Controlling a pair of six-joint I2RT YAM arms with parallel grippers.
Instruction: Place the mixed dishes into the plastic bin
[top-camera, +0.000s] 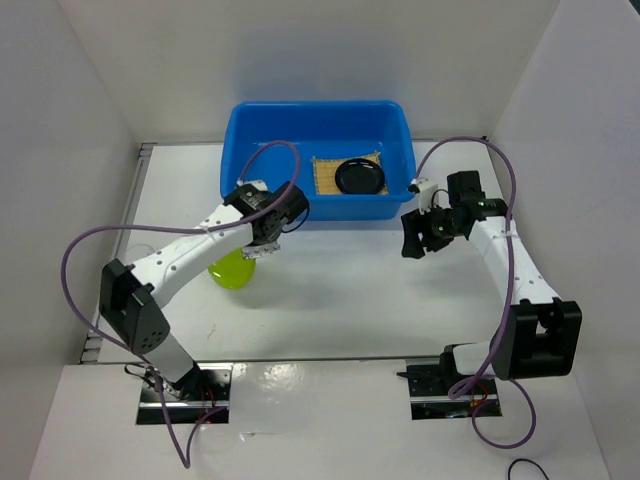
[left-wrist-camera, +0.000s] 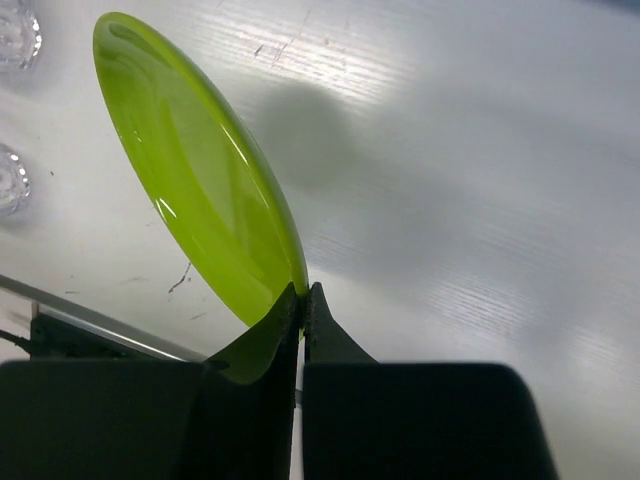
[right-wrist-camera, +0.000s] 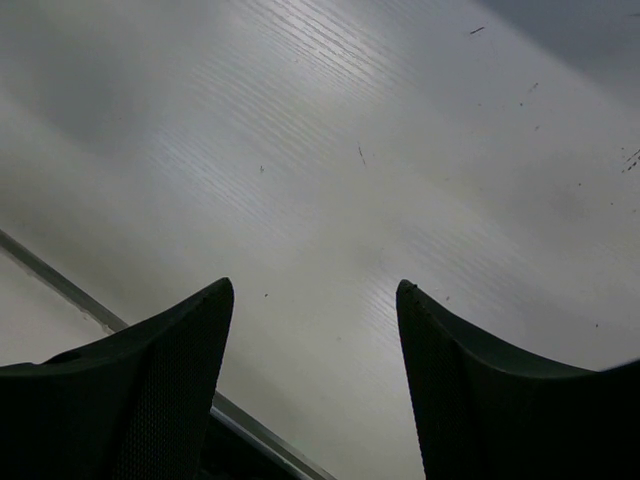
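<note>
Over table (left-wrist-camera: 480, 150): left end effector (left-wrist-camera: 303, 297) pinches plate (left-wrist-camera: 200, 170).

The left arm (top-camera: 180, 255) and right arm (top-camera: 515, 270) share white shells between chunky black joint blocks. A purple cable (top-camera: 85, 245) loops loosely away behind each wrist. The left gripper (left-wrist-camera: 305, 295) and right gripper (right-wrist-camera: 315, 290) are matte black, their fingers (right-wrist-camera: 170, 380) tapering to blunt tips with finely dotted inner faces.
</note>
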